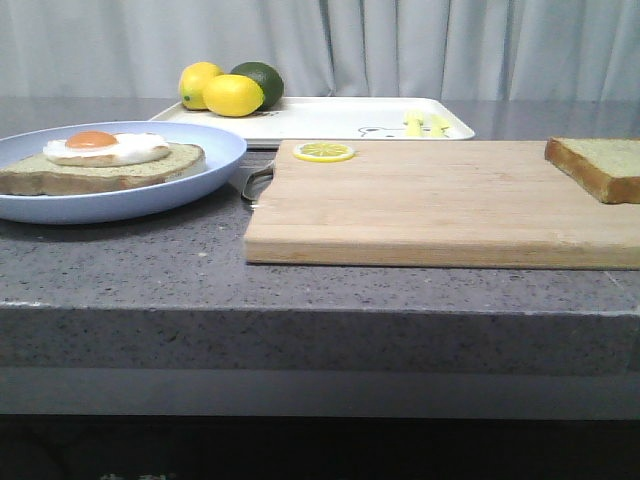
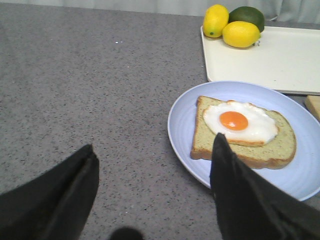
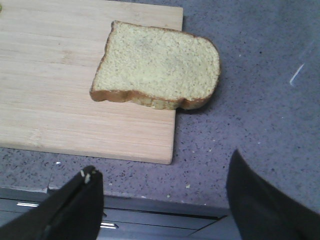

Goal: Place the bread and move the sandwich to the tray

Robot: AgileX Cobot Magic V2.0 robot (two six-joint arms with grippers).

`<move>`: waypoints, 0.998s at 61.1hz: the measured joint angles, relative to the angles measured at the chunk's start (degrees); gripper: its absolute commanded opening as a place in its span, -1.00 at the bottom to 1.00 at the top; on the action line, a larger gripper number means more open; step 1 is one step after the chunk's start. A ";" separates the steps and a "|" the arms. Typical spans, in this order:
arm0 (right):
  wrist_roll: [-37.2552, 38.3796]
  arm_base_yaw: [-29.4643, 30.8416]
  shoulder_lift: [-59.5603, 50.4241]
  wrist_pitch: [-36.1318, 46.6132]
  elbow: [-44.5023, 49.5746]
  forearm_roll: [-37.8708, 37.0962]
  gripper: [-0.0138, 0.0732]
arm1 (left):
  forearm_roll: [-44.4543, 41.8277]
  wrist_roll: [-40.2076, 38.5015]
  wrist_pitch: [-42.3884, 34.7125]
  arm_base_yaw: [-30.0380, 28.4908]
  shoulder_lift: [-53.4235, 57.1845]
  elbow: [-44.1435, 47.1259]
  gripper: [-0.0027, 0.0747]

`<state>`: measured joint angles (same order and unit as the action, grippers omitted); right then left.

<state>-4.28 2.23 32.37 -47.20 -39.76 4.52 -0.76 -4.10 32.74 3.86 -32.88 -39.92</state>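
The bread lies on the right end of the wooden cutting board. In the right wrist view the bread overhangs the board's edge onto the counter. My right gripper is open and empty, above the counter's front edge, short of the bread. The sandwich, a bread slice with a fried egg on top, lies on the light-blue plate at the left. My left gripper is open and empty beside the plate, one fingertip in front of the sandwich. The white tray lies behind.
Two lemons and a lime sit on the tray's left end. A lemon slice lies on the board's far left corner. A metal handle shows between plate and board. The grey counter drops off at the front.
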 measured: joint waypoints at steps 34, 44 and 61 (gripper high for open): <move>0.00 0.10 21.36 -16.50 -16.26 0.89 0.56 | -1.21 0.16 0.00 18.28 0.00 0.00 0.21; -0.15 3.95 28.52 -18.09 -21.22 1.66 0.56 | -1.96 0.16 0.00 18.65 0.00 0.00 0.21; -13.02 24.52 38.23 -19.28 -22.70 17.82 0.53 | -2.71 0.16 0.00 18.65 0.00 0.00 0.21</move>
<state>-17.30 26.74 70.60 -66.49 -62.46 22.34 -3.47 -3.94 32.74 22.51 -32.88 -39.92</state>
